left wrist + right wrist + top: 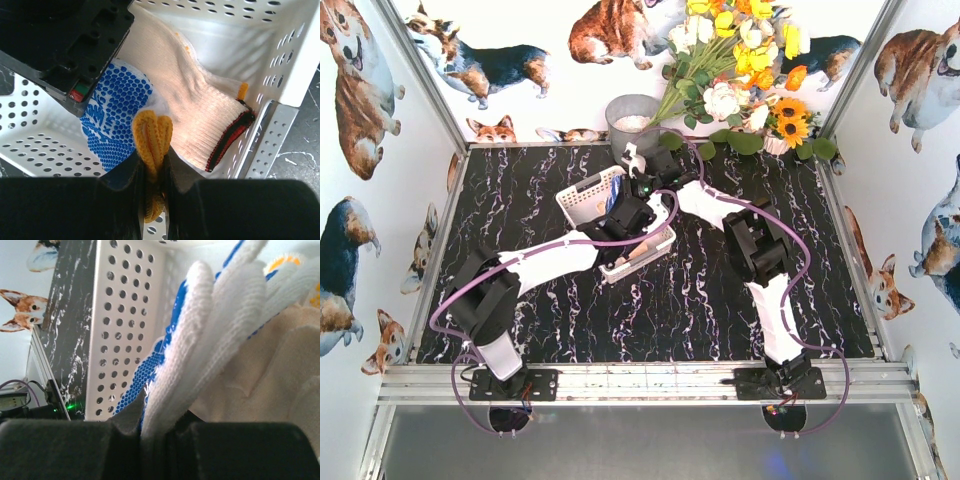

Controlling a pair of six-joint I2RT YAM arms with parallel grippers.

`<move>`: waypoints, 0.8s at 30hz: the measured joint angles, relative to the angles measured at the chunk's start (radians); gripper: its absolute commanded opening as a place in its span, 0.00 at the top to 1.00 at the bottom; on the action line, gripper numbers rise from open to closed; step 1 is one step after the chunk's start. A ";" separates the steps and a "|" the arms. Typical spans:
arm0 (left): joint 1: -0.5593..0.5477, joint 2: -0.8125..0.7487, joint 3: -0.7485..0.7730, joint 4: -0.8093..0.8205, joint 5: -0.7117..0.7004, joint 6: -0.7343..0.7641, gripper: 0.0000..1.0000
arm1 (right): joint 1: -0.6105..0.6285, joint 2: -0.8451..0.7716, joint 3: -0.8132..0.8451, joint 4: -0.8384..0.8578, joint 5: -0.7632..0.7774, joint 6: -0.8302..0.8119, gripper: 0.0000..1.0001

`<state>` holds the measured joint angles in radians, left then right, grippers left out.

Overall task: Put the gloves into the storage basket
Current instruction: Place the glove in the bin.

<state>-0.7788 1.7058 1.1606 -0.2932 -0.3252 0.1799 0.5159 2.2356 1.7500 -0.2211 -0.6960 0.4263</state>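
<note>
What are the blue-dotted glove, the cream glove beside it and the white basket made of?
The blue-dotted glove looks like white knit yarn, probably cotton, going by its ribbed stitches; the raised blue dots seem rubbery. The cream glove is a similar knit, with red and dark edging at the cuff. The basket looks like smooth, slightly glossy white plastic, with moulded rows of holes.

The top camera looks steeply down from the near edge over the whole table (570,320). Both wrist cameras sit close inside the storage basket (585,200), sharing the blue-dotted glove (117,107).
</note>
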 measured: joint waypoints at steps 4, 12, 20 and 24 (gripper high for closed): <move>0.000 0.014 -0.013 0.013 0.021 -0.004 1.00 | 0.000 0.013 -0.014 -0.003 0.005 -0.007 1.00; 0.000 0.031 -0.034 0.043 0.067 -0.013 1.00 | 0.000 0.016 -0.045 -0.005 0.013 -0.010 1.00; 0.000 0.065 -0.036 0.046 0.098 -0.023 0.77 | 0.000 0.016 -0.071 -0.002 0.023 -0.012 0.88; 0.000 0.065 -0.036 0.044 0.113 -0.029 0.63 | 0.000 0.016 -0.078 0.010 0.031 -0.014 0.86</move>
<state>-0.7784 1.7710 1.1248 -0.2493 -0.2127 0.1509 0.5159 2.2517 1.6718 -0.2111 -0.6651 0.4126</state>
